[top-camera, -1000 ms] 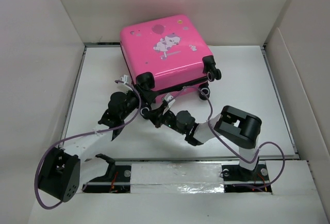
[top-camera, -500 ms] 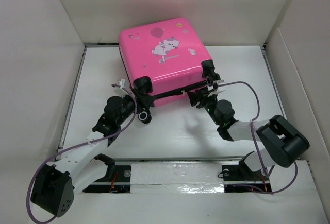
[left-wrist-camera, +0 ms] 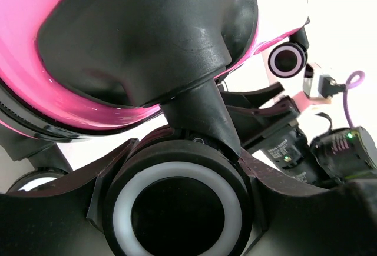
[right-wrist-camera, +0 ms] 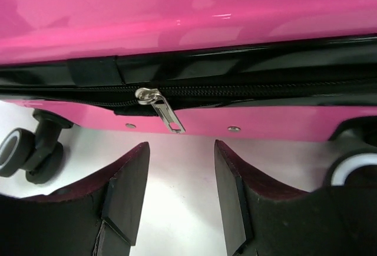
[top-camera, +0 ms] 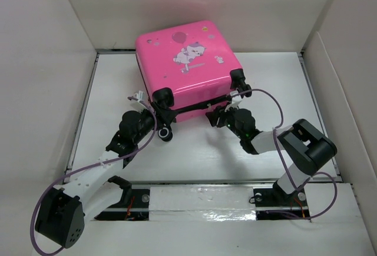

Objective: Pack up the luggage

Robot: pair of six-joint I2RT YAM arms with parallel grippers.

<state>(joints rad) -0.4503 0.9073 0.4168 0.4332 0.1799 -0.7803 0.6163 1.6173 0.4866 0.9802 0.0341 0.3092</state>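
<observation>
Presently the luggage [top-camera: 185,62] lies closed at the top view's upper centre and the zip step appears in hand: the right gripper [right-wrist-camera: 179,150], fingers spread, faces the zipper pull [right-wrist-camera: 162,110] and must next pinch it, while the left gripper [top-camera: 160,122] flanks a wheel [left-wrist-camera: 177,209], grip indeterminable.

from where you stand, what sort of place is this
Likely a robot lab test cell: plain white walls box in a white table, two arms are bolted at its near edge, working on a pink suitcase.
</observation>
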